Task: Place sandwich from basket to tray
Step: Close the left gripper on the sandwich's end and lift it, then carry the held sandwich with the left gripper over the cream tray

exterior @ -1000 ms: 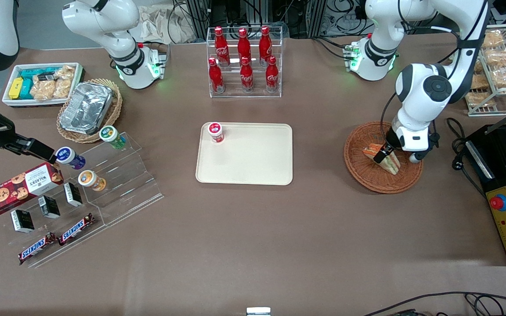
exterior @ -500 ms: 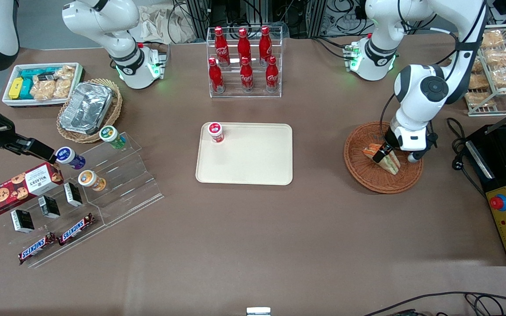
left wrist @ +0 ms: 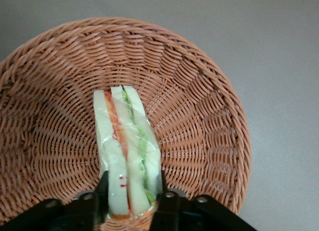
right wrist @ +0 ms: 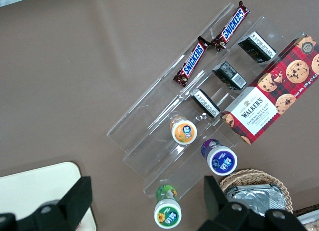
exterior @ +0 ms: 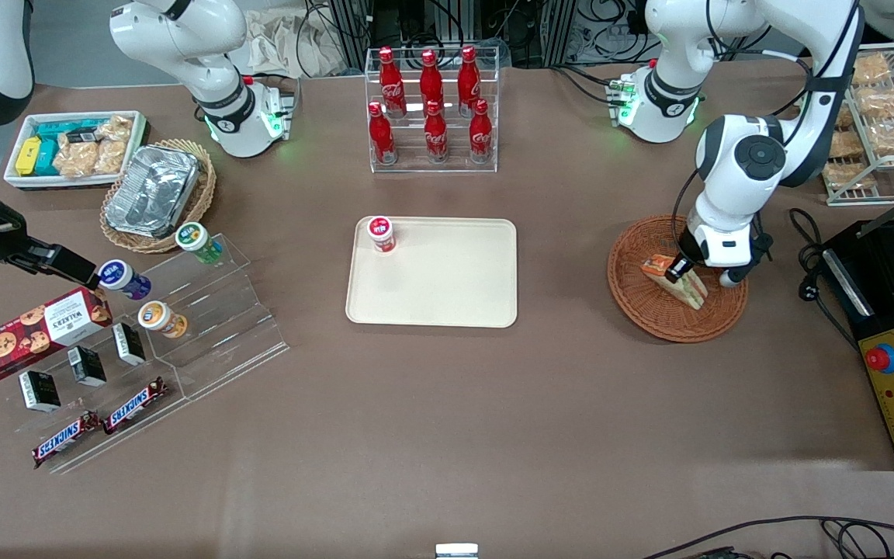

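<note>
The tool [left wrist: 130, 193] clamps both faces of the sandwich [left wrist: 127, 156] inside the basket [left wrist: 199, 116]. The wrist view shows the fingers [left wrist: 102, 191] pressing the wrap; the front view shows the tray [exterior: 447, 287] well apart, mid-bench.

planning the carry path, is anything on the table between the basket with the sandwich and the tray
No. The front view shows only bare brown tabletop between the basket and the tray. The hand grips the sandwich in the basket.
</note>
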`<state>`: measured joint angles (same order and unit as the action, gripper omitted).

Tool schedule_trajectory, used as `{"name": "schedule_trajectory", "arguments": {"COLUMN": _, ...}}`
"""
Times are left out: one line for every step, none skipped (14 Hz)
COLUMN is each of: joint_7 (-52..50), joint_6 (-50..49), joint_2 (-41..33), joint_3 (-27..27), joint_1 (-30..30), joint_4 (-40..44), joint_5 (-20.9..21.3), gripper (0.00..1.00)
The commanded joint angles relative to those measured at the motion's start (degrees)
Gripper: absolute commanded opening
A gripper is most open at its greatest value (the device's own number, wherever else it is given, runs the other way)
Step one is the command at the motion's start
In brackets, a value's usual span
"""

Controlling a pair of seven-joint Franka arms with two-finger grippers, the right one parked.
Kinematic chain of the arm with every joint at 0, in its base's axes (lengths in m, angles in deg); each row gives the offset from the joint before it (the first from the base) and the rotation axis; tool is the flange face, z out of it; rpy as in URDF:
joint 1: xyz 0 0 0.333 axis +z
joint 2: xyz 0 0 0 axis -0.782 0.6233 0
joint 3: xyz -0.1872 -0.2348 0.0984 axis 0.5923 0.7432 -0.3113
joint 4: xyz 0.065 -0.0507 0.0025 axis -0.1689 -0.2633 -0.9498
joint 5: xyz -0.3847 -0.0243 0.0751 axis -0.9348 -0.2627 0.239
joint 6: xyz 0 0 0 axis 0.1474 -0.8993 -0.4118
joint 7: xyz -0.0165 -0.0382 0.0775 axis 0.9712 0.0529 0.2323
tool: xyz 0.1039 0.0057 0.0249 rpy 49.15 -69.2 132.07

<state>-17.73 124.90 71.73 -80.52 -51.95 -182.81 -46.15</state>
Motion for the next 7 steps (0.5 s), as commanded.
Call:
{"name": "schedule_trajectory", "arguments": {"joint_7": -2.1, "joint_6": -2.19, "joint_2": -2.75, "joint_3": -0.53, "joint_1": -0.72, "joint_4": 0.22, "joint_5": 2.55, "gripper": 0.05}}
{"name": "schedule_trajectory", "arguments": {"joint_7": -2.1, "joint_6": -5.51, "joint_2": -3.37, "joint_3": -0.44, "joint_1": -0.72, "joint_4": 1.79, "joint_5": 4.03, "gripper": 0.05}}
{"name": "schedule_trajectory", "arguments": {"joint_7": -2.01, "joint_6": -10.25, "joint_2": -3.55, "joint_3": -0.27, "joint_1": -0.72, "joint_4": 4.68, "joint_5": 5.18, "gripper": 0.03}}
{"name": "schedule_trajectory", "arguments": {"joint_7": -1.92, "joint_6": -16.3, "joint_2": -3.38, "joint_3": 0.08, "joint_1": -0.72, "joint_4": 8.62, "joint_5": 5.36, "gripper": 0.0}}
{"name": "schedule_trajectory", "arguments": {"joint_7": -1.57, "joint_6": -22.71, "joint_2": -3.12, "joint_3": 0.61, "joint_1": -1.07, "joint_4": 13.45, "joint_5": 5.36, "gripper": 0.0}}
{"name": "schedule_trajectory", "arguments": {"joint_7": -1.31, "joint_6": -28.52, "joint_2": -2.77, "joint_3": 0.7, "joint_1": -1.42, "joint_4": 17.93, "joint_5": 5.28, "gripper": 0.0}}
{"name": "schedule_trajectory", "arguments": {"joint_7": -1.13, "joint_6": -33.79, "joint_2": -2.42, "joint_3": 0.79, "joint_1": -1.51, "joint_4": 22.24, "joint_5": 5.19, "gripper": 0.0}}
